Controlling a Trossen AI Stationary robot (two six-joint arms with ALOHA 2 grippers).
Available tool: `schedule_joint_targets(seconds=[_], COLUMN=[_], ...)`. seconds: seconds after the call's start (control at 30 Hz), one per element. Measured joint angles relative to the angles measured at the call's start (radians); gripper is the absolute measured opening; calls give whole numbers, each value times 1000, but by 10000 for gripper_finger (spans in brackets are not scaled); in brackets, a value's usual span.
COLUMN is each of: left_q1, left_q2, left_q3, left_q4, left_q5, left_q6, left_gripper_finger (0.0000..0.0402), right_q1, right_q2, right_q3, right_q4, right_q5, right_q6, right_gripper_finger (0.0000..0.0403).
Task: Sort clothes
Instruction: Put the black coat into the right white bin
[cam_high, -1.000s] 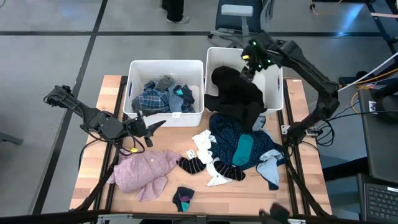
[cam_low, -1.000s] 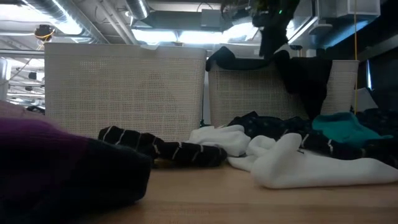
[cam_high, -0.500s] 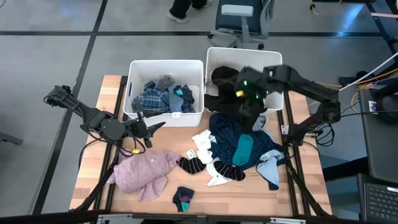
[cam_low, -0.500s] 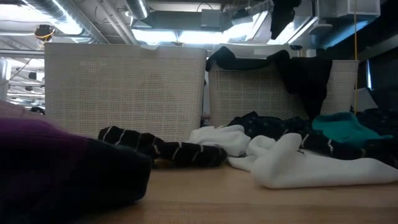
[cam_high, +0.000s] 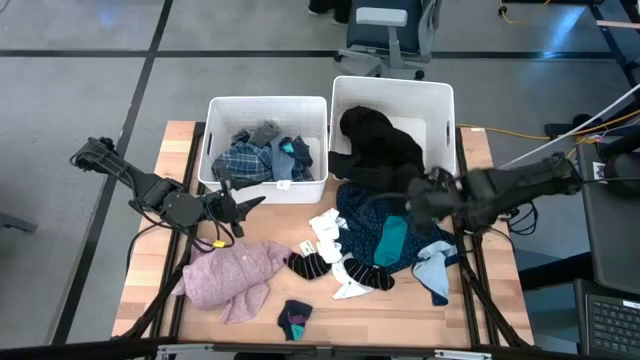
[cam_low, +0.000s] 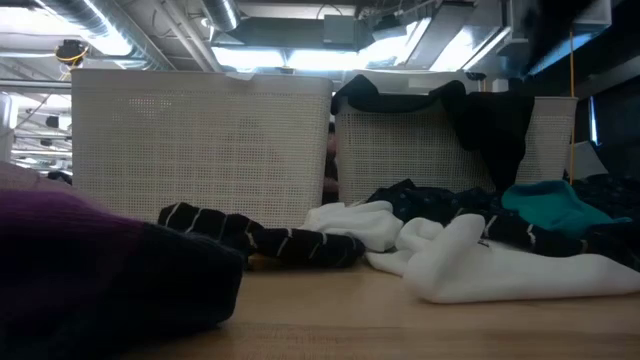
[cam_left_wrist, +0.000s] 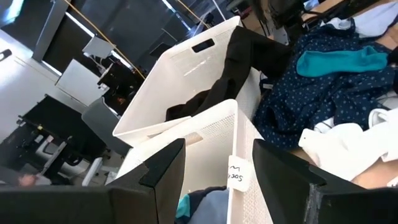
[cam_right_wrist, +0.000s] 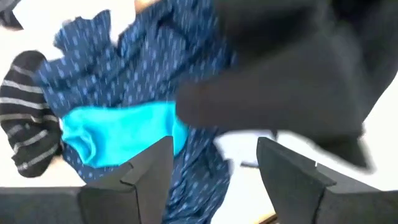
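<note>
The right gripper (cam_high: 418, 197) is coming down part open and empty over the navy dotted cloth (cam_high: 368, 220) at center right, ready for grabbing. The left gripper (cam_high: 245, 205) is kept open, empty, by the left bin (cam_high: 215, 108).

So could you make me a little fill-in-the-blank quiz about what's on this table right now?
1. The black garment hangs over the front edge of the ____ bin.
2. The teal cloth lies on the navy ____ cloth.
3. The left gripper, fingers ____, waits by the left bin.
4. The right gripper is above the clothes with its fingers ____.

Missing words: right; dotted; open; open
</note>
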Motion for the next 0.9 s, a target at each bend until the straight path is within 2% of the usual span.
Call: schedule_joint_targets(seconds=[0.17,0.33,0.47,0.6,0.7,0.83,0.9], left_q1=[0,0,0,0,0,0,0], left_q2=[0,0,0,0,0,0,0], left_q3=[0,0,0,0,0,0,0], left_q4=[-6,-11,-11,-11,-11,-11,-11], left_q5=[0,0,0,0,0,0,0], left_q6=[-62,-87,-89,-88,-87,-74,-73], left_gripper_finger=[180,180,180,180,180,180,180], right_q1=[108,114,114,114,114,99,67], right_q2=[-75,-74,-74,-74,-79,-82,-82], right_q3=[-245,-413,-494,-505,-505,-500,-471], right_q4=[95,258,453,639,785,961,1009], right_q5=[37,134,290,356,439,647,701], right_q6=[152,131,31,-116,-272,-515,-616], right_gripper_finger=[232,232,232,232,232,232,232])
